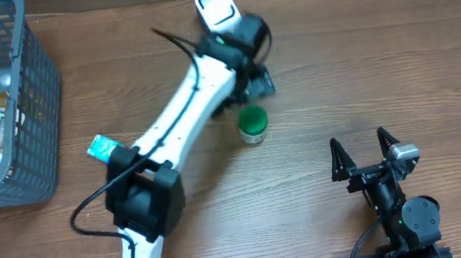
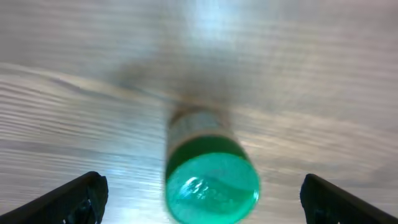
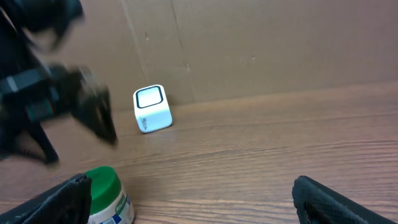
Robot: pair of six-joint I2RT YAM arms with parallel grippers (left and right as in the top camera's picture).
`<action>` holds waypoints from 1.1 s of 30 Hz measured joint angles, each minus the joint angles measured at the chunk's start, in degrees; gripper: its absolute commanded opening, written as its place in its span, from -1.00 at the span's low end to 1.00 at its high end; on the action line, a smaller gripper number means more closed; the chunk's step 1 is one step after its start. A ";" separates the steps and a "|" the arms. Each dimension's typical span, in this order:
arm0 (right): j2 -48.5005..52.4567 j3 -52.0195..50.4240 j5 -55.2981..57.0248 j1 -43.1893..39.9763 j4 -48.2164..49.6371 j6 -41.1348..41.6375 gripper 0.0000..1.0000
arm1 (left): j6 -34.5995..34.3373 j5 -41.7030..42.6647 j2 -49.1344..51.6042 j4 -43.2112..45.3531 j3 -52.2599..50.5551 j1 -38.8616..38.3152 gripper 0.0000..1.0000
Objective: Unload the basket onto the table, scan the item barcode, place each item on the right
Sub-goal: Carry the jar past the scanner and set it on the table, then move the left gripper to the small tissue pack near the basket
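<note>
The item is a small white jar with a green lid (image 1: 253, 124), standing upright on the wooden table. My left gripper (image 1: 258, 81) hovers just behind it, open, with nothing between its fingers. From the left wrist view the green lid (image 2: 211, 180) lies below and between the two wide-apart black fingertips (image 2: 84, 196). The white barcode scanner (image 1: 216, 8) stands at the back edge, beyond the left gripper. My right gripper (image 1: 358, 139) rests open near the front right, empty. In the right wrist view the jar (image 3: 106, 194) is at the lower left and the scanner (image 3: 152, 109) stands by the cardboard wall.
A grey wire basket (image 1: 34, 98) holding several snack packets fills the left side. A small teal packet (image 1: 102, 147) lies beside the left arm's elbow. A cardboard wall (image 3: 261, 43) closes off the back of the table.
</note>
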 measured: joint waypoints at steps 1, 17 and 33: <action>0.00 0.00 0.00 0.00 0.00 0.02 1.00 | 0.00 -0.39 -0.04 -0.72 1.22 0.50 0.96; 0.00 0.00 -0.02 0.00 0.02 0.02 1.00 | 0.85 -11.10 -3.10 -13.77 0.79 21.44 -0.46; 0.00 0.00 0.00 0.00 0.02 0.02 1.00 | 1.27 -15.15 -3.10 4.26 -24.39 26.40 -0.10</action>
